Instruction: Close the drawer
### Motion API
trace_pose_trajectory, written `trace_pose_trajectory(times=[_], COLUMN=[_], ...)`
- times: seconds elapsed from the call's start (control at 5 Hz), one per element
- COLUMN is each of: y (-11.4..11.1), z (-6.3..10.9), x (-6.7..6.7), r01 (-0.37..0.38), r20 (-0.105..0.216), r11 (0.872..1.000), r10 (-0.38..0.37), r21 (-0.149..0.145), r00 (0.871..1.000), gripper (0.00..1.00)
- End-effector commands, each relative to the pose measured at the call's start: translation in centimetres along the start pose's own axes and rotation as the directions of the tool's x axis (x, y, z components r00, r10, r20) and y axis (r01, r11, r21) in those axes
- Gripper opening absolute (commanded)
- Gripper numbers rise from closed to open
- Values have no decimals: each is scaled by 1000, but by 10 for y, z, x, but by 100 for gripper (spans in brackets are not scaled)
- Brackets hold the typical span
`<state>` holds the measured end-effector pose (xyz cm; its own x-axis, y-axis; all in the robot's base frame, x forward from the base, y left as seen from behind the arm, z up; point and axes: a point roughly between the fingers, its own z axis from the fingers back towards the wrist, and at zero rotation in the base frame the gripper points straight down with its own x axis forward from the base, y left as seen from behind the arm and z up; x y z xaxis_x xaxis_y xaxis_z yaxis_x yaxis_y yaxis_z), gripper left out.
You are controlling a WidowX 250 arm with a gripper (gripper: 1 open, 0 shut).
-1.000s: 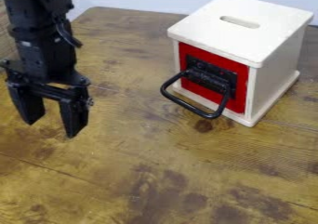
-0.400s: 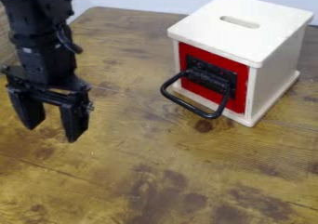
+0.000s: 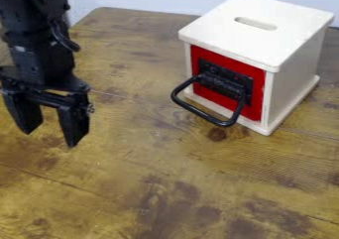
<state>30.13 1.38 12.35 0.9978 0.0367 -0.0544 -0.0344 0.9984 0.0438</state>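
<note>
Slid slightly toward the left edge of the view since the last frame, claw (image 3: 50, 137) and arm (image 3: 36, 50) together, and so no nearer to the drawer. Open at the tips, with nothing between them, and held near the front left of the view, well apart from the job. Next, across the bare stretch of bench (image 3: 133, 179), the black handle (image 3: 199, 112), looped out toward the near side, same as before. Behind that, the red drawer (image 3: 212, 59), set in the pale box (image 3: 298, 74) toward the far right, also unmoved. Seemingly almost flush already, but hard to judge any last gap. Likely still at the approach stage; best to swing across and push squarely on the front, without snagging the loop or skewing the box.
</note>
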Motion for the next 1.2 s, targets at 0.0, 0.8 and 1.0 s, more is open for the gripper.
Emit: trace_pose_trajectory(times=[0.0, 0.8, 1.0], y=[3, -6, -3], z=[18, 12, 10], x=[1, 6, 9], r01=[-14, 4, -5], r20=[61, 50, 47], r11=[1000, 1000, 1000], r10=[14, -5, 4], r21=[6, 23, 23], r00=[998, 999, 999], gripper=[100, 100, 100])
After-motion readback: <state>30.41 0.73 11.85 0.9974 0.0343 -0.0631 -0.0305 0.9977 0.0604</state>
